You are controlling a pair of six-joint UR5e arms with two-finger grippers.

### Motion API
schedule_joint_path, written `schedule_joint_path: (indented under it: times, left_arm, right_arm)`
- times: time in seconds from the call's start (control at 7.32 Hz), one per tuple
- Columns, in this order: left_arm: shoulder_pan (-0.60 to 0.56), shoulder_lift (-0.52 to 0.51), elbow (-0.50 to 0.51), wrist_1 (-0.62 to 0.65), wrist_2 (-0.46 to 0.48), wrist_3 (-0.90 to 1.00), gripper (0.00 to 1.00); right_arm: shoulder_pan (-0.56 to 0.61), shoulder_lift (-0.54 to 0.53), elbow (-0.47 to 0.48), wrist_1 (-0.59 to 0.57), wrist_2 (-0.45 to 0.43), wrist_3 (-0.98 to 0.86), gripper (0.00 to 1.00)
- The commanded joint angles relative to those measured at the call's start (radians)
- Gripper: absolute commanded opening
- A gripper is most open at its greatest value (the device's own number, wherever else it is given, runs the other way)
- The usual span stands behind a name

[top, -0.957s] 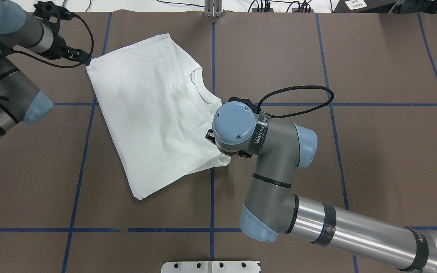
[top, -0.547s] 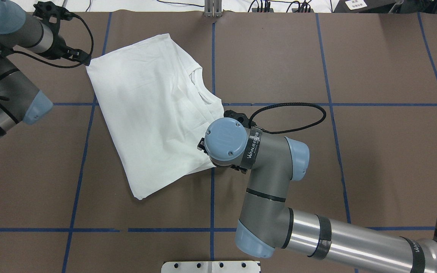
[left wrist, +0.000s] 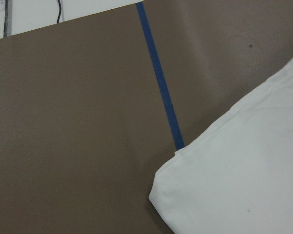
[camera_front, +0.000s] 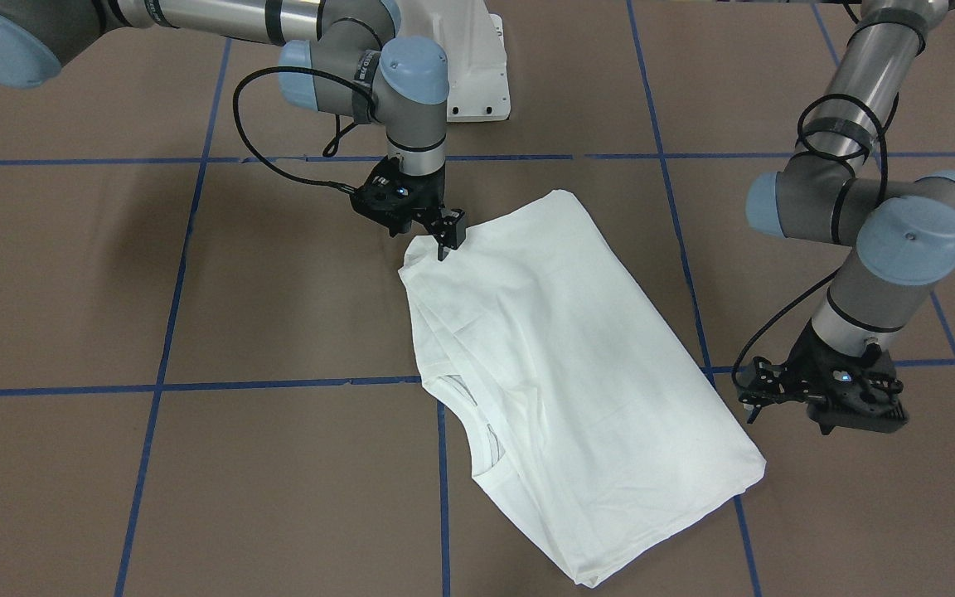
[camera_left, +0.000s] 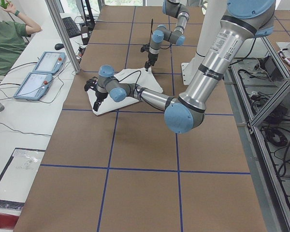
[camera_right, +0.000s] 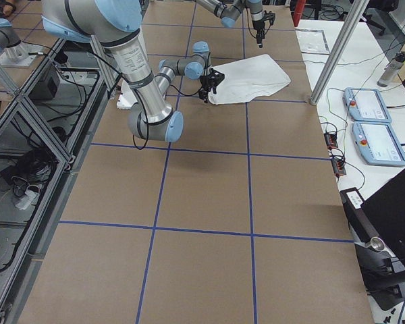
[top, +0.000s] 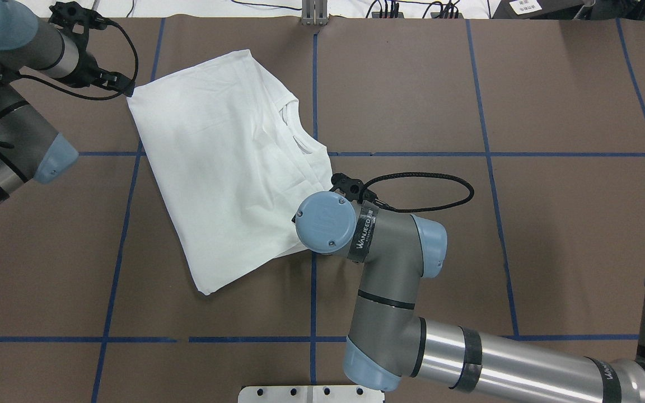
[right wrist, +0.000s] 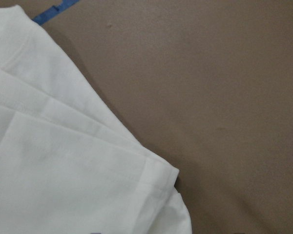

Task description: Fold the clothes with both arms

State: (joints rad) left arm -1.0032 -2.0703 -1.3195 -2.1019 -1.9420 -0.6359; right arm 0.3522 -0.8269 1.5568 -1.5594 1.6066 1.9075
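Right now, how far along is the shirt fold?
Done: the shirt lies as a layered rectangle, with no sleeves sticking out and the collar at one edge. In hand: the right gripper is at the corner nearest the robot, though I cannot tell if it is pinching. The left gripper sits by the far corner, open and not holding it. Left: probably another fold using both.

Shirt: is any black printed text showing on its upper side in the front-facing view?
No, the shirt shows only plain white fabric on its upturned side there.
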Motion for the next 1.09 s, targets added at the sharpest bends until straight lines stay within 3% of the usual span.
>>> schedule_joint_path:
  times: [0.0, 0.41, 0.96]
  left_arm:
    - [0.000, 0.001, -0.001, -0.001, 0.000, -0.001, 1.00]
    - [0.000, 0.001, -0.007, -0.001, 0.000, -0.002, 1.00]
    - [0.002, 0.001, -0.009, -0.001, 0.000, -0.025, 1.00]
  right_arm:
    - [-0.004, 0.003, -0.009, 0.005, -0.027, 0.005, 0.60]
    - [-0.004, 0.002, -0.044, 0.082, -0.027, 0.036, 0.00]
    - [0.042, 0.017, -0.011, 0.021, 0.013, 0.013, 0.00]
